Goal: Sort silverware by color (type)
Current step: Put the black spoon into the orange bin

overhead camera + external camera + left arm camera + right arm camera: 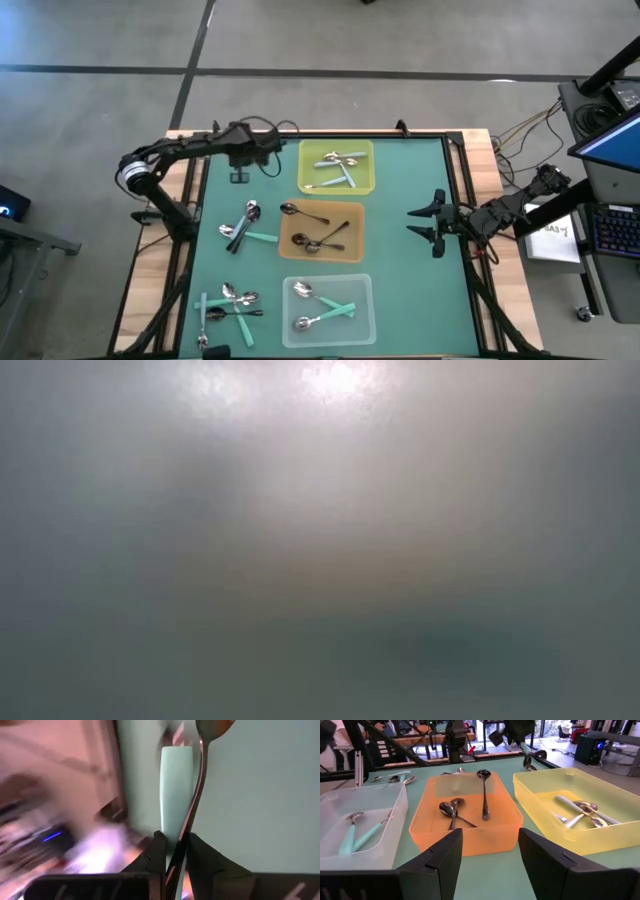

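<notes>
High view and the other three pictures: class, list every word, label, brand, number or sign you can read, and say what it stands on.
No text can be read for certain in any view.
White paper sheet right of the table: dark print, too small to read.
Yellow, orange and clear square plastic trays: no labels visible.
Low view: blurred throughout, nothing legible.

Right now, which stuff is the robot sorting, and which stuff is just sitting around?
For the job:
- loose spoons and more spoons on the mat
- teal-handled spoon and dark spoon in the left gripper
- spoons already sorted

Just there:
- yellow tray, orange tray, clear tray
- keyboard beside the table
</notes>
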Tool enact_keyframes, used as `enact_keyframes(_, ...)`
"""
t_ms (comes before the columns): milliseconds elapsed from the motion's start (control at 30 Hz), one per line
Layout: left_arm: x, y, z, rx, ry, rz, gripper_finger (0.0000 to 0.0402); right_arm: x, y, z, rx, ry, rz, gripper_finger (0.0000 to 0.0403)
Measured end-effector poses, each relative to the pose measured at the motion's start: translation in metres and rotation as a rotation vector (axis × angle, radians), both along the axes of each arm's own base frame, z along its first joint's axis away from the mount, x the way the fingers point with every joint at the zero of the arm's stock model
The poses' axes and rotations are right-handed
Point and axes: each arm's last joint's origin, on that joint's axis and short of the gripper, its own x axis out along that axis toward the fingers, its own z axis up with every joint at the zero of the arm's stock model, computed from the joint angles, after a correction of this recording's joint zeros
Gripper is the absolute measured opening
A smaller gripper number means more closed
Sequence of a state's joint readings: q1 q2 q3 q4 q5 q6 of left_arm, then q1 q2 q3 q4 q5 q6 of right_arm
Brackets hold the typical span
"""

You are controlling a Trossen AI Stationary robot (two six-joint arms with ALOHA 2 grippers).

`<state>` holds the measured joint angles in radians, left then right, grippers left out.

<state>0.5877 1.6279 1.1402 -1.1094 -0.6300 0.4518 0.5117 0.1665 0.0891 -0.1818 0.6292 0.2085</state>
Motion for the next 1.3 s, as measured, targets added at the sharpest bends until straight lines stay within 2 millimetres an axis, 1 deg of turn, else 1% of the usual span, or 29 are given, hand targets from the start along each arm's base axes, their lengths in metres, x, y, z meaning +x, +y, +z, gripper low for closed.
enact_keyframes(33, 0.004, 0.000, 0.006, -0.023, -0.055, 0.005, 0.0031, 0.000, 0.000, 0.000, 0.000, 0.000, 0.000, 0.0185)
enact_keyframes(67, 0.008, 0.000, 0.012, -0.011, -0.076, -0.002, 0.0031, 0.000, 0.000, 0.000, 0.000, 0.000, 0.000, 0.0185)
enact_keyframes(133, 0.014, 0.001, 0.025, 0.065, -0.055, -0.034, 0.0031, 0.000, 0.000, 0.000, 0.000, 0.000, 0.000, 0.0185)
enact_keyframes(200, 0.017, 0.002, 0.036, 0.092, -0.043, -0.049, 0.0031, 0.000, 0.000, 0.000, 0.000, 0.000, 0.000, 0.0185)
enact_keyframes(233, 0.020, 0.002, 0.042, 0.059, -0.091, -0.036, 0.0031, 0.000, 0.000, 0.000, 0.000, 0.000, 0.000, 0.0185)
enact_keyframes(300, 0.024, 0.004, 0.049, -0.075, -0.265, 0.029, 0.0031, 0.000, 0.000, 0.000, 0.000, 0.000, 0.000, 0.0185)
enact_keyframes(367, 0.026, 0.005, 0.051, -0.216, -0.417, 0.093, 0.0031, 0.000, 0.000, 0.000, 0.000, 0.000, 0.000, 0.0185)
enact_keyframes(433, 0.027, 0.007, 0.050, -0.227, -0.465, 0.133, 0.0031, 0.000, 0.000, 0.000, 0.000, 0.000, 0.000, 0.0185)
enact_keyframes(533, 0.020, 0.011, 0.038, -0.180, -0.418, 0.168, 0.0031, 0.000, 0.000, 0.000, 0.000, 0.000, 0.000, 0.0185)
enact_keyframes(633, 0.010, 0.010, 0.017, -0.239, -0.390, 0.205, 0.0031, 0.000, 0.000, 0.000, 0.000, 0.000, 0.000, 0.0185)
enact_keyframes(767, 0.000, 0.009, -0.017, -0.349, -0.455, 0.262, 0.0031, 0.000, 0.000, 0.000, 0.000, 0.000, 0.000, 0.0185)
enact_keyframes(900, -0.005, 0.008, -0.042, -0.338, -0.516, 0.284, 0.0031, 0.000, 0.000, 0.000, 0.000, 0.000, 0.000, 0.0185)
enact_keyframes(1000, -0.007, 0.009, -0.050, -0.324, -0.539, 0.297, 0.0031, 0.000, 0.000, 0.000, 0.000, 0.000, 0.000, 0.0185)
enact_keyframes(1133, -0.007, 0.012, -0.053, -0.300, -0.574, 0.323, 0.0034, 0.000, 0.000, 0.000, 0.000, 0.000, 0.000, 0.0185)
enact_keyframes(1200, -0.007, 0.012, -0.053, -0.299, -0.574, 0.327, 0.0055, 0.000, 0.000, 0.000, 0.000, 0.000, 0.000, 0.0185)
enact_keyframes(1300, -0.007, 0.012, -0.053, -0.296, -0.576, 0.327, 0.0101, 0.000, 0.000, 0.000, 0.000, 0.000, 0.000, 0.0185)
